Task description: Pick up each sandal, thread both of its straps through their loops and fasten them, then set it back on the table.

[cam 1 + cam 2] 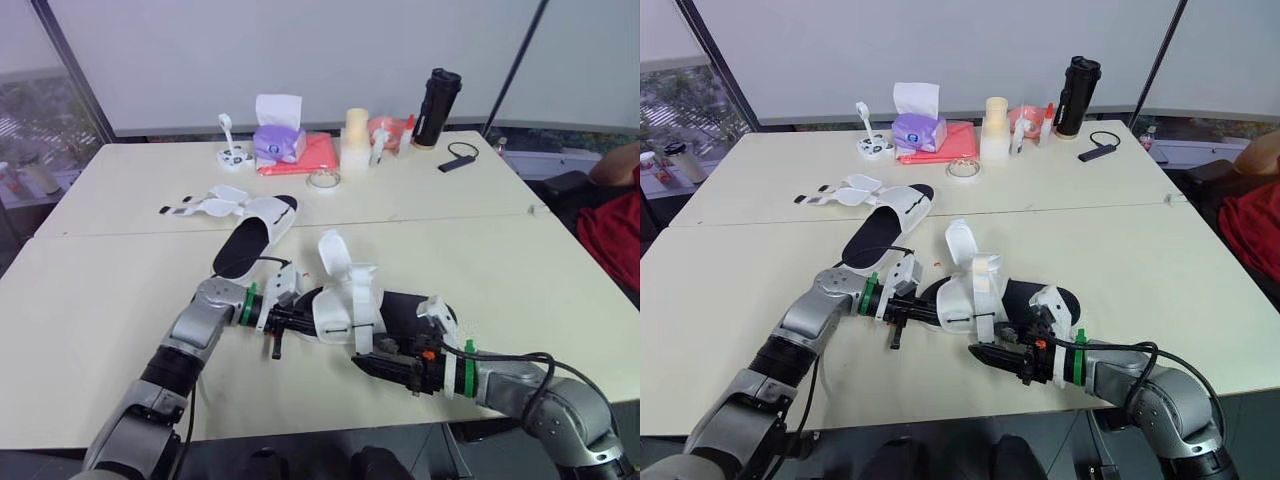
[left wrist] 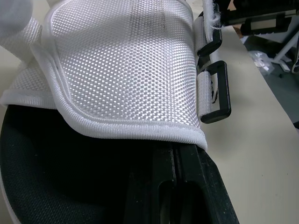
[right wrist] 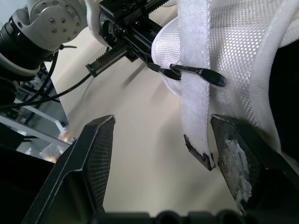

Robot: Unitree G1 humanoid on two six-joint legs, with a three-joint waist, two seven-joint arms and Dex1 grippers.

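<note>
dev: cream table [image 1: 120, 300], clutter along the far edge. taking the tape roll [image 1: 323, 179] as reference, the sandal [image 1: 345, 300] lies well to the robot's side of it, roughly in line. far sandal [image 1: 255, 225] sits nearer the tape, off to its left, straps undone.

ops: grippers?

dev: both are on the robot's side of the tape, at the sandal. left gripper [image 1: 300, 322] has its fingers pressed together, tips hidden under the edge of the upper [image 2: 126, 70]. looks like a pinch on the sandal there. right gripper [image 3: 161, 123] is spread wide and holds nothing. a strap [image 3: 194, 84] hangs loose between its fingers.

ops: how will it handle?

dev: my read is light. sole [image 2: 56, 186] probably has some stiffness, while the woven upper and straps look floppy. the fuzzy strap face will likely snag on itself. loop [image 2: 217, 91] looks like hard plastic and free to swing on its tab.

ops: where to grab?

dev: pinch the strap close to its free end so the tip stays straight for the loop. anchor with the other gripper on the sole edge or upper rim, not the loop. without that anchor i'd expect it to skid.
</note>
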